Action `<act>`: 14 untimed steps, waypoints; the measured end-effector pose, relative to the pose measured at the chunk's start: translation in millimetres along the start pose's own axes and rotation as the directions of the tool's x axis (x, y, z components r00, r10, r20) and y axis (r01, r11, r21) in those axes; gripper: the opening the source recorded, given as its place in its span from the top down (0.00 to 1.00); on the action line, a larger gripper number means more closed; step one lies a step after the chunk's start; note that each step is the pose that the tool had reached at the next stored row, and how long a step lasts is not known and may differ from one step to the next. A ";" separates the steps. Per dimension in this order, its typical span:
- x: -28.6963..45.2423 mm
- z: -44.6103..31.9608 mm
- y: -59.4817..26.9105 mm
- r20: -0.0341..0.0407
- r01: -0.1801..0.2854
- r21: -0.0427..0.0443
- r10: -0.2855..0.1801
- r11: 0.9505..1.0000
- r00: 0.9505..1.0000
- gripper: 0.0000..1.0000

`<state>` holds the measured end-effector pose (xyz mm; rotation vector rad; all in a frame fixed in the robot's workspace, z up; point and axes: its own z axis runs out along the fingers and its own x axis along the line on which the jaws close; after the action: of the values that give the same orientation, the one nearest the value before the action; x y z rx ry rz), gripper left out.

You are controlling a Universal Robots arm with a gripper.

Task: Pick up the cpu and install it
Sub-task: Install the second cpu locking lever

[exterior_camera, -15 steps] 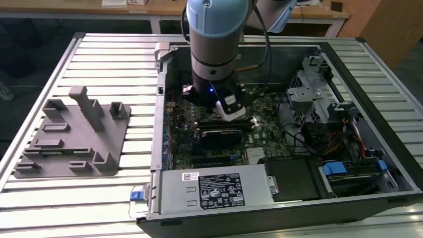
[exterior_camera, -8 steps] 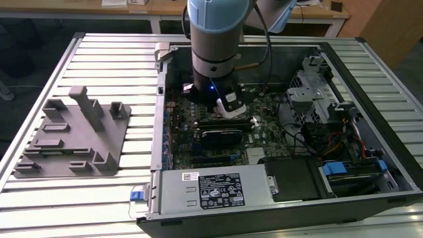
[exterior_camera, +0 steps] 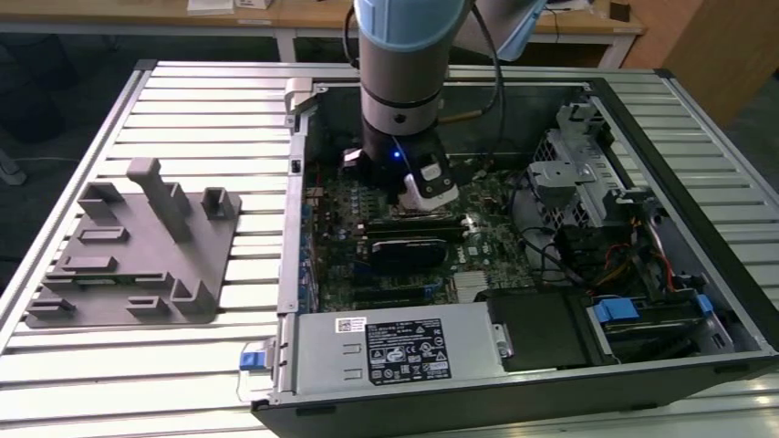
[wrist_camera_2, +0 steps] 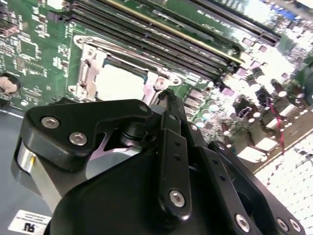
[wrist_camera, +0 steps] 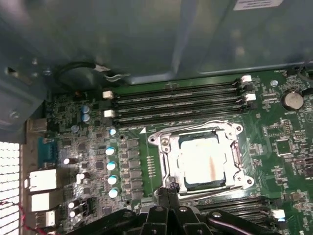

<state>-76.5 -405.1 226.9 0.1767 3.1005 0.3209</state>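
The cpu (wrist_camera: 203, 159) lies flat in its metal socket frame (wrist_camera: 230, 132) on the green motherboard, its pale silver top showing a faint brown smear. The second wrist view shows the same cpu (wrist_camera_2: 120, 81) inside the frame. My gripper (wrist_camera: 168, 188) hovers at the socket's edge, just beside the cpu, with its black fingertips (wrist_camera_2: 168, 95) pressed together and nothing between them. In the exterior view the gripper (exterior_camera: 426, 196) reaches down into the open computer case over the motherboard.
Long memory slots (wrist_camera: 176, 103) run beside the socket. A black module (exterior_camera: 408, 251) lies on the board near the gripper. The case holds a power supply (exterior_camera: 389, 351) and a drive cage (exterior_camera: 585, 155). A grey fixture tray (exterior_camera: 134, 246) stands on the slatted table.
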 end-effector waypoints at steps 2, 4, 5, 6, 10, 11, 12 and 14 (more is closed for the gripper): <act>-3.3 0.4 2.2 0.001 -0.003 0.003 0.003 1.000 1.000 0.89; -6.7 0.9 4.5 0.002 -0.006 0.006 0.006 1.000 1.000 0.89; -8.6 1.2 5.6 0.002 -0.007 0.007 0.007 1.000 1.000 0.89; -10.5 1.4 6.6 0.003 -0.008 0.009 0.008 1.000 1.000 0.89; -17.9 2.4 10.9 0.004 -0.013 0.013 0.013 1.000 1.000 0.89; -19.9 2.7 12.1 0.005 -0.015 0.015 0.015 1.000 1.000 0.89; -21.6 2.9 13.1 0.005 -0.016 0.016 0.016 1.000 1.000 0.89; -25.2 3.4 15.5 0.006 -0.018 0.019 0.018 1.000 1.000 0.89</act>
<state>-49.6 -392.2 227.0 0.2053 3.0987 0.2908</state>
